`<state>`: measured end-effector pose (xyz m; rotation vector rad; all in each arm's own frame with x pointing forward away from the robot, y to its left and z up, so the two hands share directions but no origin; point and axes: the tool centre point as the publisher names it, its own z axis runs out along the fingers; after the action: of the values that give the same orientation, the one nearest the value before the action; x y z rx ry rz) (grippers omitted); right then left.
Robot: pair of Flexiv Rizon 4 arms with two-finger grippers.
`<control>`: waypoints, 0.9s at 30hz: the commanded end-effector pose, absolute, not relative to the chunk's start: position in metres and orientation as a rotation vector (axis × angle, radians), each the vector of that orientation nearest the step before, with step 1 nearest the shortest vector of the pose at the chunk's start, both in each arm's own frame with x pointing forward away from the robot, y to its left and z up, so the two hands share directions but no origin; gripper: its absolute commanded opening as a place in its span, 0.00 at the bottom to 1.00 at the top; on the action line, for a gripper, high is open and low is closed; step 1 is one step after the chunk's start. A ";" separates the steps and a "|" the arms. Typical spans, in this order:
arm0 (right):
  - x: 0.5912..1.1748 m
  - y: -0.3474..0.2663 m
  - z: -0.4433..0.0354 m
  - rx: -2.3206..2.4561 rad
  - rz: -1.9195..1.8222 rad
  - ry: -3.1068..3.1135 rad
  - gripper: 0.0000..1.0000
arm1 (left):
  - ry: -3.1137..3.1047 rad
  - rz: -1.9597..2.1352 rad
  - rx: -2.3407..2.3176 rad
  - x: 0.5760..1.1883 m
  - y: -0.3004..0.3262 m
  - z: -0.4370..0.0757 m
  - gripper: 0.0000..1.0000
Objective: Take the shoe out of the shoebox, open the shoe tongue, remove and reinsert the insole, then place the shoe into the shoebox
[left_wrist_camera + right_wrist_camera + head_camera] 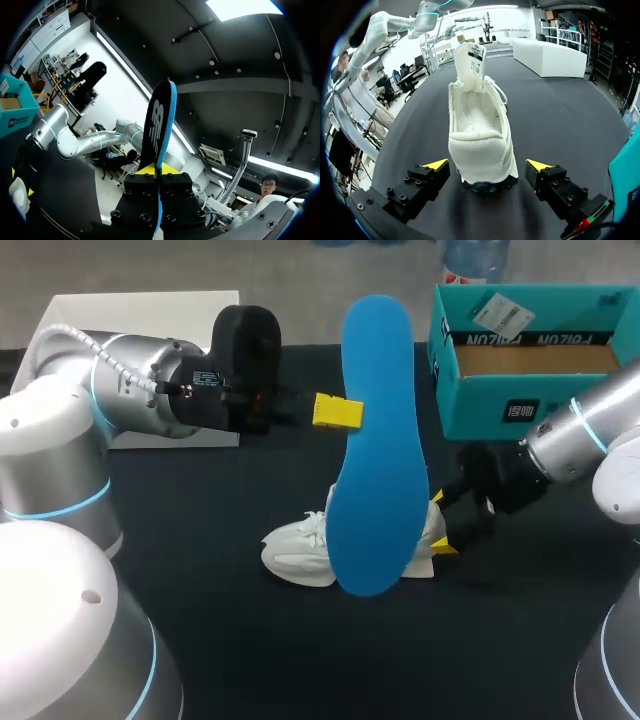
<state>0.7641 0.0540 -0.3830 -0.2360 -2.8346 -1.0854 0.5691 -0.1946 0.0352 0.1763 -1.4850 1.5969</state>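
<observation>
Your left fingers (338, 412) pinch insole (375, 440) by 1 edge, holding it raised above shoe (300, 552), clear of opening. Your right fingers (434, 165) spread astride shoe's heel, not touching, probably to brace it for reinsertion. Shoe upright on counter (250, 640), outside shoebox (500, 410).

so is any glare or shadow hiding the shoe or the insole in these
Head view: the insole is evenly lit, no glare, the shoe partly behind it. Left wrist view: the insole's dark face is in shade. Right wrist view: the shoe's inside is clearly lit.

Head overhead, wrists close, sharing shoe (296, 552)
</observation>
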 end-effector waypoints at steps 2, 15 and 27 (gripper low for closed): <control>0.754 0.059 -0.366 -0.272 -0.825 -2.944 1.00 | -1.484 1.598 0.177 0.568 -0.195 0.034 0.00; 0.752 0.061 -0.339 -0.283 -0.544 -2.932 1.00 | -1.484 1.598 0.177 0.568 -0.195 0.034 0.00; 0.745 0.061 -0.318 -0.354 -0.236 -2.956 1.00 | -1.484 1.598 0.177 0.568 -0.195 0.034 0.00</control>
<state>0.7466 0.0579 -0.3238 -0.3678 -2.9348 -0.5283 0.5691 -0.1945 0.0353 0.1767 -1.4853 1.5968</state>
